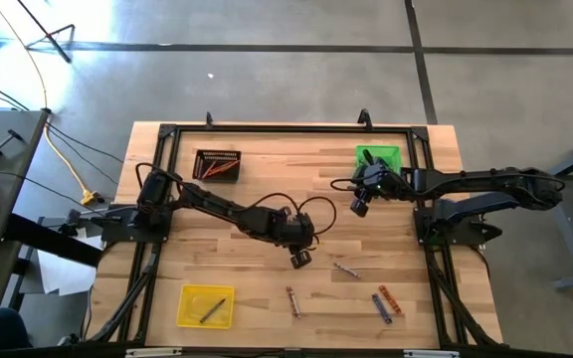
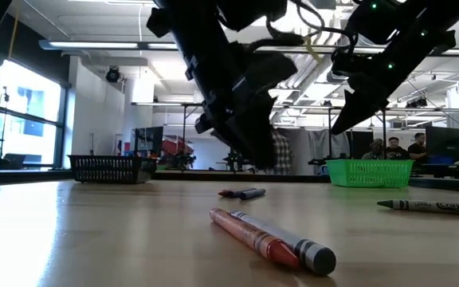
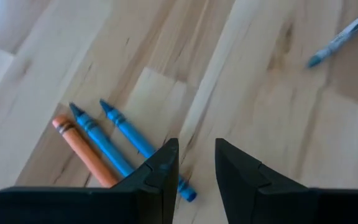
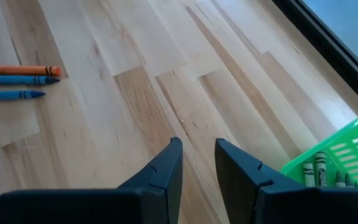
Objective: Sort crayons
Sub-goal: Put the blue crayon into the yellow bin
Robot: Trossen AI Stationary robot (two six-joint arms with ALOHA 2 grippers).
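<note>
Loose crayons lie flat on the wooden table: a grey one [image 1: 345, 269], a red and a grey one side by side [image 1: 292, 300], and two blue ones with an orange one [image 1: 386, 303]. My left gripper [image 1: 299, 258] hovers open above the table's middle, nothing between its fingers [image 3: 196, 149]; the two blue crayons [image 3: 114, 140] and the orange crayon [image 3: 82, 149] lie just ahead of it. My right gripper [image 1: 359, 207] hangs open and empty [image 4: 197, 146] beside the green tray [image 1: 379, 159].
A black tray [image 1: 217, 164] with orange crayons stands at the far left. The green tray [image 4: 340, 162] holds green crayons. A yellow tray [image 1: 205, 305] with one grey crayon sits at the near left. A black frame [image 1: 286, 129] runs round the table.
</note>
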